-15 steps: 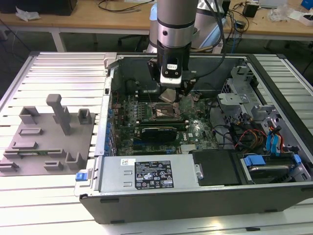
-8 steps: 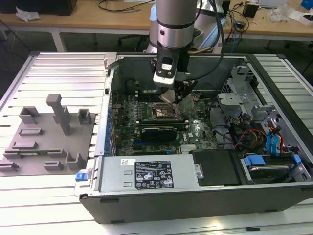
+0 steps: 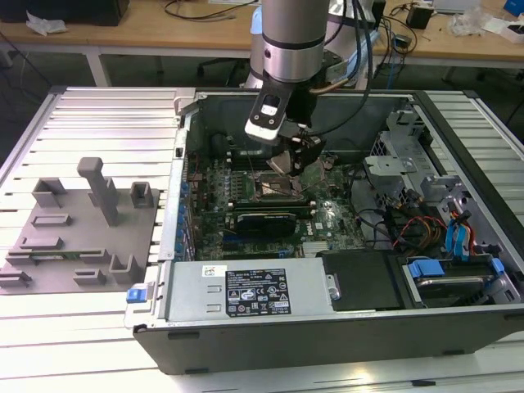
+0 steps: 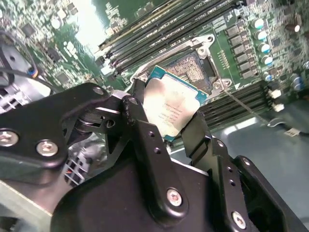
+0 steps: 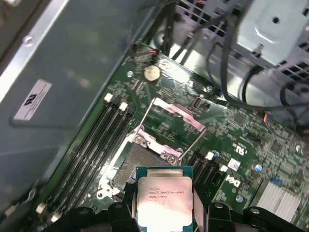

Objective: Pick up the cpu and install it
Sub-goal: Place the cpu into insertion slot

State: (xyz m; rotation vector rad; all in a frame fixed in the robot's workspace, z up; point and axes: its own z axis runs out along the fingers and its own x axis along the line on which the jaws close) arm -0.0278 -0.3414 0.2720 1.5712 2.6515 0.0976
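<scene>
The cpu (image 4: 171,108), a flat square chip with a silvery top and a thin teal-green rim, sits clamped by its edges between my two black fingers (image 4: 140,121). My gripper (image 4: 169,118) is shut on it. The chip hangs tilted just above the open motherboard socket (image 4: 193,67). In the first wrist view the cpu (image 5: 164,200) is close over the bare socket (image 5: 140,162), whose load plate (image 5: 176,116) is swung open beyond it. In the exterior view my gripper (image 3: 288,160) reaches down into the open computer case over the socket (image 3: 278,187).
Memory slots (image 5: 96,140) flank the socket. A black expansion card (image 3: 262,221) lies in front of it. The power supply (image 3: 246,291) lines the case's near wall; a drive cage (image 3: 393,155) and cables (image 3: 409,229) sit at the exterior view's right. A grey fixture (image 3: 82,221) lies outside the case.
</scene>
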